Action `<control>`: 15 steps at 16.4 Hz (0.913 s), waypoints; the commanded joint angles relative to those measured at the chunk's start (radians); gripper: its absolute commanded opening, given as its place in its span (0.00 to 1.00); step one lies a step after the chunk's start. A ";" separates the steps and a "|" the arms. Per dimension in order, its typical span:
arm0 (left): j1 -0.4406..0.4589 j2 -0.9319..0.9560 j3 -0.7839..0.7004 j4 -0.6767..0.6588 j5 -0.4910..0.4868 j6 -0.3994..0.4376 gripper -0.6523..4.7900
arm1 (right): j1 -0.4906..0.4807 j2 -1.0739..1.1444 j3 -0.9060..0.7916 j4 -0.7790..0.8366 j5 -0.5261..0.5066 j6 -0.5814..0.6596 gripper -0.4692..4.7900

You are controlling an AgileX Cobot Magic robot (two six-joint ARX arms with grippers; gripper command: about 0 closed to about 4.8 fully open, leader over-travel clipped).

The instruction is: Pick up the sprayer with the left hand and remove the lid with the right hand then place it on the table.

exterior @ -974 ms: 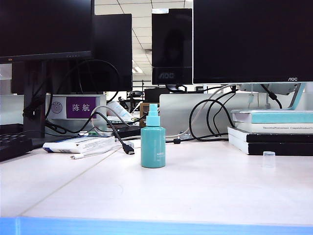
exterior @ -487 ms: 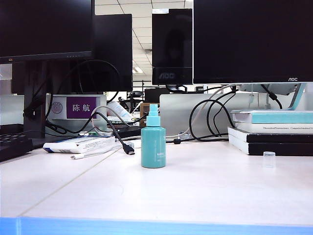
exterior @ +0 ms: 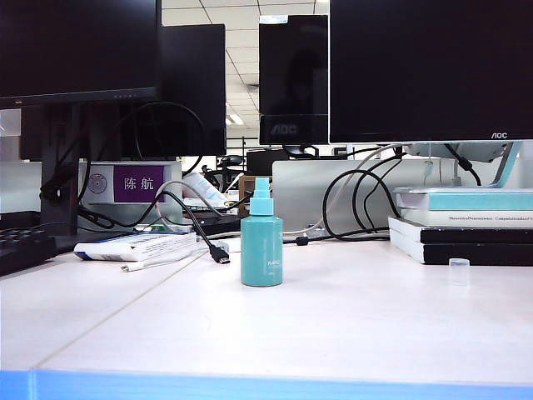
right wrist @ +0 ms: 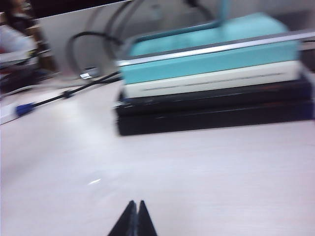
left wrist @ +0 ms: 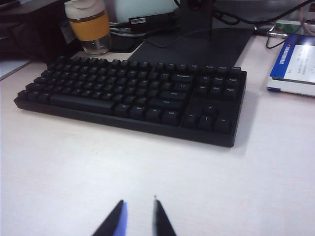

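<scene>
- My left gripper [left wrist: 138, 219] hangs above bare table [left wrist: 74, 172] near a black keyboard [left wrist: 133, 96], fingers a narrow gap apart, empty.
- My right gripper [right wrist: 134, 219] is pinched together, empty, facing stacked books [right wrist: 211, 83].
- The sprayer [exterior: 261, 237] stands upright mid-table, uncapped.
- The lid [exterior: 458, 271] sits well right of it, before the books.

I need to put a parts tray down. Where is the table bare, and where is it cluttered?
Bare: the table in front of the sprayer to the blue edge, and between it and the lid. Also before the keyboard, where the left gripper hovers. Crowded: cables and books behind. Right gripper faces the books.
</scene>
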 commanded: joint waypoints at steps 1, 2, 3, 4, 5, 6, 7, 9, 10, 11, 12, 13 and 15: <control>0.008 -0.004 -0.005 -0.005 0.009 -0.002 0.27 | -0.051 -0.001 -0.005 -0.028 0.003 0.000 0.09; 0.035 -0.004 -0.005 -0.005 0.016 -0.002 0.27 | -0.043 -0.001 -0.005 -0.027 -0.002 0.000 0.09; 0.090 -0.004 -0.005 -0.005 0.016 -0.002 0.27 | -0.029 -0.001 -0.005 -0.026 -0.004 0.000 0.09; 0.122 -0.004 -0.005 -0.004 0.015 -0.002 0.27 | -0.025 -0.001 -0.005 -0.022 -0.021 0.000 0.09; 0.125 -0.004 -0.005 -0.004 0.016 -0.002 0.27 | -0.025 -0.001 -0.005 -0.012 -0.045 0.000 0.09; 0.109 -0.004 -0.005 -0.003 0.048 -0.002 0.27 | -0.025 -0.001 -0.005 -0.011 -0.072 0.000 0.09; 0.092 -0.004 -0.007 -0.001 0.085 -0.002 0.27 | -0.025 -0.001 -0.005 -0.011 -0.072 0.000 0.09; 0.072 -0.004 -0.009 0.002 0.124 -0.002 0.27 | -0.026 -0.001 -0.005 -0.016 -0.064 0.000 0.09; 0.072 -0.004 -0.013 0.017 0.120 -0.002 0.27 | -0.025 -0.001 -0.005 -0.020 -0.064 0.000 0.09; 0.072 -0.004 -0.013 0.017 0.119 -0.002 0.27 | -0.025 -0.001 -0.005 -0.019 -0.064 0.000 0.09; 0.072 -0.003 -0.013 0.016 0.124 -0.003 0.27 | -0.025 -0.001 -0.005 -0.018 -0.064 0.000 0.09; 0.072 -0.003 -0.013 0.017 0.131 -0.002 0.27 | -0.025 -0.001 -0.004 -0.018 -0.064 0.000 0.09; 0.072 -0.003 -0.013 0.016 0.131 -0.002 0.27 | -0.025 -0.001 -0.004 -0.019 -0.064 0.000 0.09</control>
